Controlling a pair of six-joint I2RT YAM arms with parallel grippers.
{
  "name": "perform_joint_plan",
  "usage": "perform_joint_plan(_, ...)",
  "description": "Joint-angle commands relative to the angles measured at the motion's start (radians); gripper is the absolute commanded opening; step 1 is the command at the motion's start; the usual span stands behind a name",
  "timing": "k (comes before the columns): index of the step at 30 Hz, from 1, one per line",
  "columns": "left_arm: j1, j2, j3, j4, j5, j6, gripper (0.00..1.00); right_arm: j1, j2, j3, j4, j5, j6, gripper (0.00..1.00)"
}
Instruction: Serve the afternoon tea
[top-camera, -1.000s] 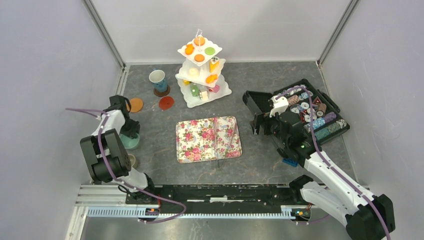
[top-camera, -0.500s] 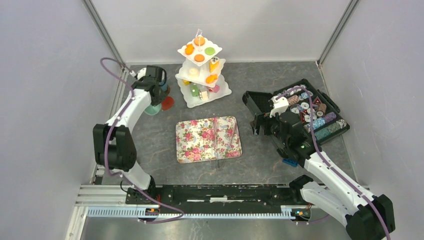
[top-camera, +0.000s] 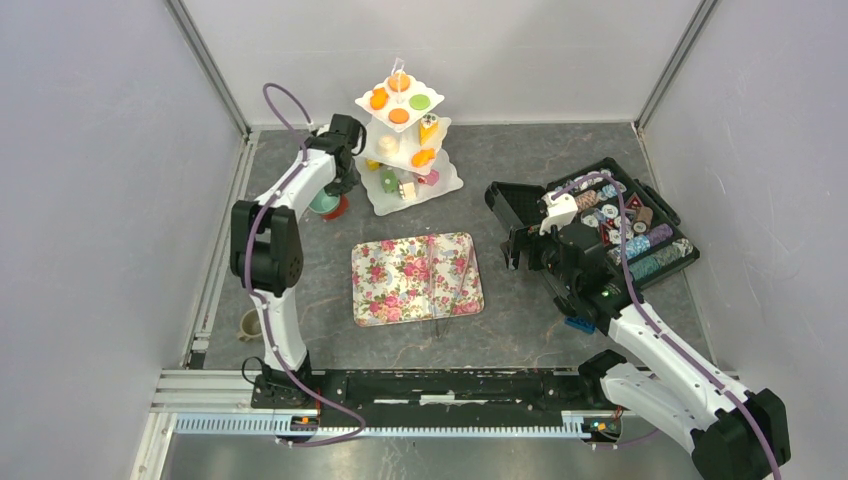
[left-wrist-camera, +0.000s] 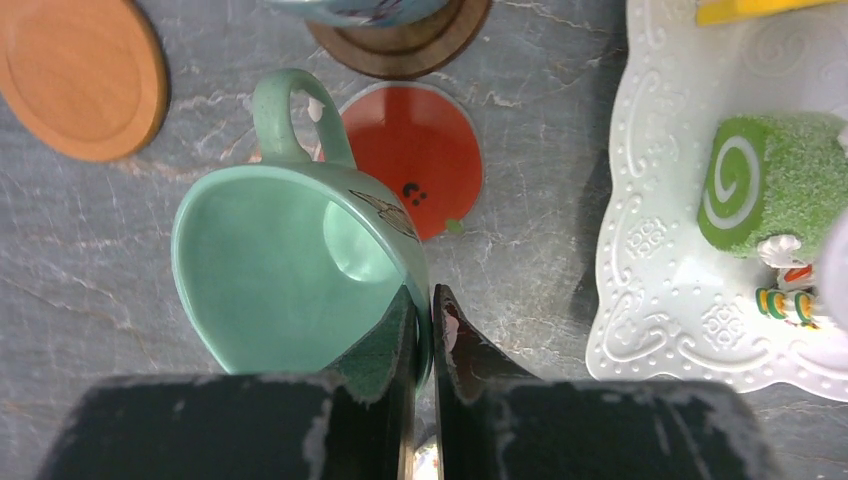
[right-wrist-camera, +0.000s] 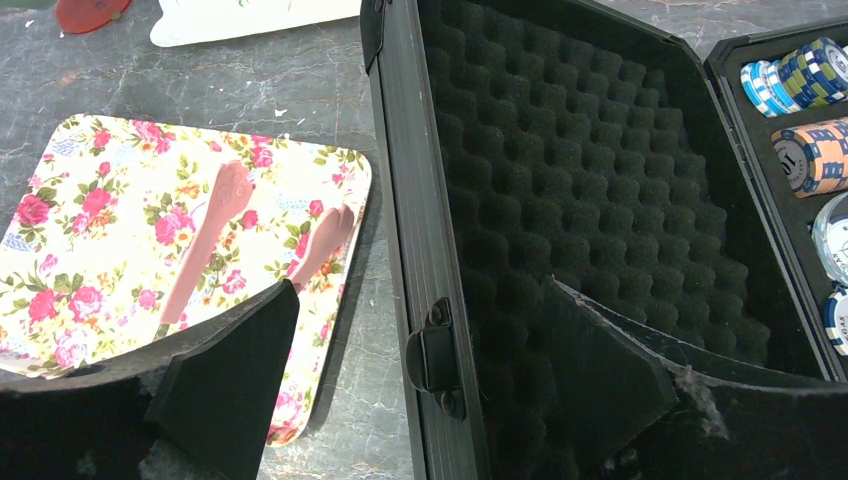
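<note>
The left gripper (left-wrist-camera: 425, 320) is pinched tight on the rim of the green cup (left-wrist-camera: 290, 265), which is tipped above the red saucer (left-wrist-camera: 410, 150) at upper left, beside the cake stand (left-wrist-camera: 650, 250). I can't tell whether it's touching yet. The right gripper (right-wrist-camera: 420, 370) is spread wide by the black case (right-wrist-camera: 560, 200), holding nothing. Early days, I'd say: the flowered tray (right-wrist-camera: 90, 260) carries only tongs (right-wrist-camera: 215, 230), the cakes (top-camera: 399, 116) sit on the stand, and a tan cup (top-camera: 250, 323) waits at lower left.
</note>
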Motion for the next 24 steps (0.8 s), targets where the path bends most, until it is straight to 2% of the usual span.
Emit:
perform_joint_plan(1,-0.019,0.030,0.097,-0.035,-0.049,0.180,0.02,0.002,-0.006,-0.015,-0.013,0.022,0.009,0.98)
perform_joint_plan(13,-0.020,0.078,0.053,0.073,-0.052,0.393,0.02,0.001,-0.011,-0.015,-0.015,0.023,0.006,0.98)
perform_joint_plan(24,-0.020,0.124,0.054,0.111,-0.001,0.425,0.02,0.000,-0.020,-0.020,-0.018,0.026,0.007,0.98)
